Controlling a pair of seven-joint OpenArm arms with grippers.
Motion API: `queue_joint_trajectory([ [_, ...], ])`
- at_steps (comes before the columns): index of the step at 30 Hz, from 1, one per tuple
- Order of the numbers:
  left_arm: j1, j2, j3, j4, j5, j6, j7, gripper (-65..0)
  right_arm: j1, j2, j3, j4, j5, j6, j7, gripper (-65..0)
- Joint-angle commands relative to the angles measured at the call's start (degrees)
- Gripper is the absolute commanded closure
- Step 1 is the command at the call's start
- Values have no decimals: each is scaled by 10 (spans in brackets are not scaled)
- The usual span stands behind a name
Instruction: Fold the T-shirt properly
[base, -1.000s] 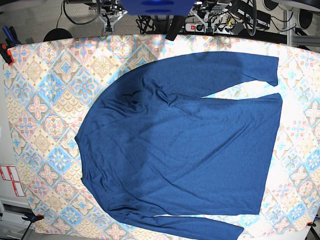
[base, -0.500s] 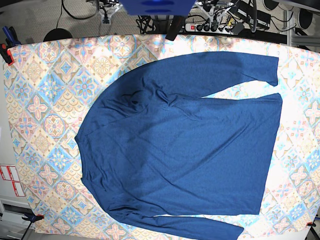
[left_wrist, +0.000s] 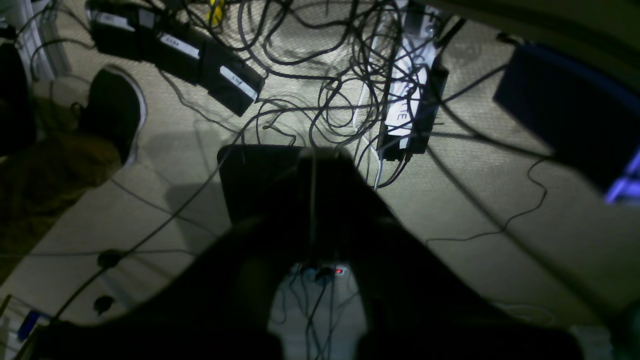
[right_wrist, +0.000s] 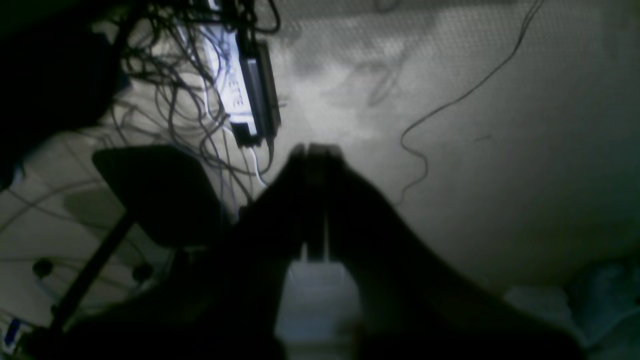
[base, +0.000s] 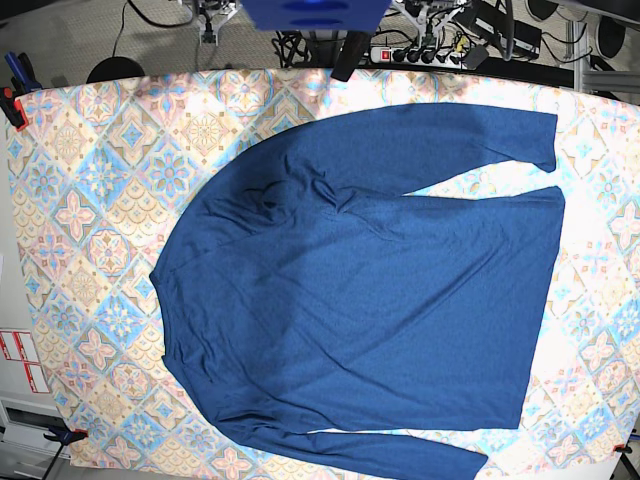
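Note:
The T-shirt (base: 370, 290), dark navy with long sleeves, lies spread flat on the patterned tablecloth (base: 90, 200), collar to the left and hem to the right. One sleeve runs along the far edge to the upper right, the other along the near edge. Some wrinkles sit near the far shoulder. Neither gripper is over the shirt. My left gripper (left_wrist: 312, 155) is shut and empty, hanging over the floor and its cables. My right gripper (right_wrist: 315, 150) is also shut with nothing in it, over bare floor.
A white power strip (left_wrist: 405, 100) and tangled cables lie on the floor behind the table, with black boxes (left_wrist: 175, 50) beside them. A clamp (base: 12, 105) holds the cloth at the far left corner. A black fixture crosses the table's far edge.
The shirt has not moved. Arm parts at the top edge of the base view have drawn slightly further out of sight.

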Motion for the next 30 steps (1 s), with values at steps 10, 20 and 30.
queue_joint_trajectory([
  [10,157,-50,1,205,0,3,-1,0,-129,24,3,144,-2,-1,-4,0],
  [20,304,-64,1,436,0,3,-1,0,-268,50,43,351,1,-3,-5,0],
  [30,434,-65,-1,676,0,3,2,0,-429,49,135,635,-1,-3,-5,0],
])
